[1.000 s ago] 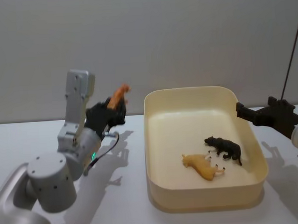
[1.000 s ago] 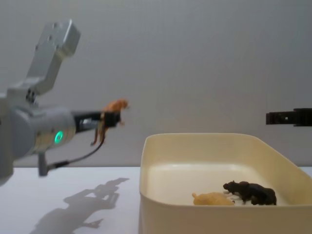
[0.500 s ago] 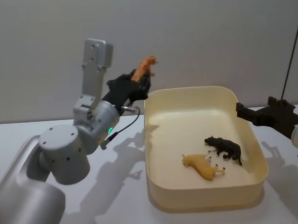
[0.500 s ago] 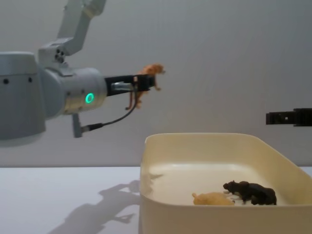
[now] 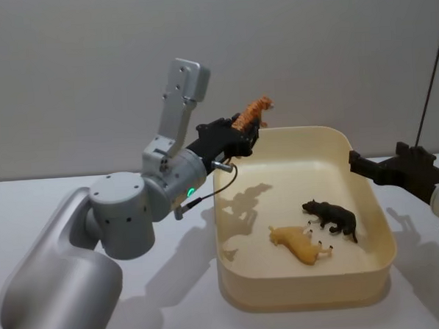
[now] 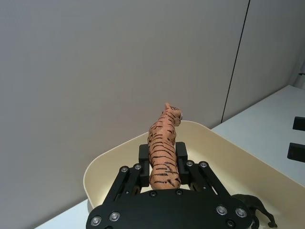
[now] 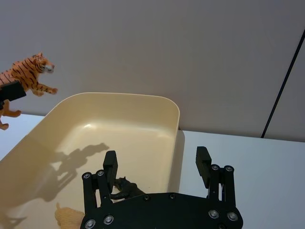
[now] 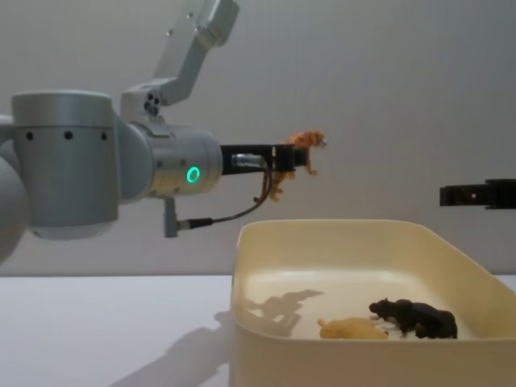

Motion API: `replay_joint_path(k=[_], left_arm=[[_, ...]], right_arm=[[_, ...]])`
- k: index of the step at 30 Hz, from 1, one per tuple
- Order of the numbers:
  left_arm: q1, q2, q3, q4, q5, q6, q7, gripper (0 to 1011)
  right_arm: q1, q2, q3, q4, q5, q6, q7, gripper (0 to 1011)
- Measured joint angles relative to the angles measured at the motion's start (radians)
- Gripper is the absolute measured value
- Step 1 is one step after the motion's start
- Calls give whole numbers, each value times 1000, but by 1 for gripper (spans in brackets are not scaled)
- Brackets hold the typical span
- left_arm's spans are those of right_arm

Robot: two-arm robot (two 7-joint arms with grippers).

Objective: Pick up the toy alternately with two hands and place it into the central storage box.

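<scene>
Over the far-left corner of the storage box (image 5: 373, 278), the left pincer (image 5: 241, 136) pinches a striped toy tiger (image 5: 251, 113) by its body, held high, probably so it clears the rim before release. Inside the box lie a yellow animal (image 5: 300, 244) and a black animal (image 5: 330, 217). Beside the box's right wall, the right pincer (image 7: 156, 164) waits with fingers spread.

Bare lab (white table (image 5: 74, 194), grey wall (image 5: 89, 61))
</scene>
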Motion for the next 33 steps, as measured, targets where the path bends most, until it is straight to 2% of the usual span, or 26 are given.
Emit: replay_joint_path(k=[2, 10, 11, 12, 21, 22, 26, 33], left_arm=[[-5, -6, 4, 12, 1, 0, -3, 296], [-17, -19, 13, 42, 5, 0, -10, 547], [-18, -20, 13, 44, 5, 0, -10, 547], [-20, -22, 15, 48, 5, 0, -11, 610], [-25, -28, 19, 62, 7, 0, -14, 863], [-26, -29, 19, 64, 7, 0, -14, 916], [-27, -30, 21, 67, 8, 0, -15, 1000], [-29, -32, 22, 71, 8, 0, -16, 1001]], right_arm=[[0, 0, 0, 0, 0, 0, 0, 1001], [0, 0, 0, 0, 0, 0, 0, 1001], [0, 0, 0, 0, 0, 0, 0, 1001], [0, 0, 0, 0, 0, 0, 0, 1001], [0, 0, 0, 0, 0, 0, 0, 1001], [0, 0, 0, 0, 0, 0, 0, 1001], [0, 0, 0, 0, 0, 0, 0, 1001], [0, 0, 0, 0, 0, 0, 0, 1001]])
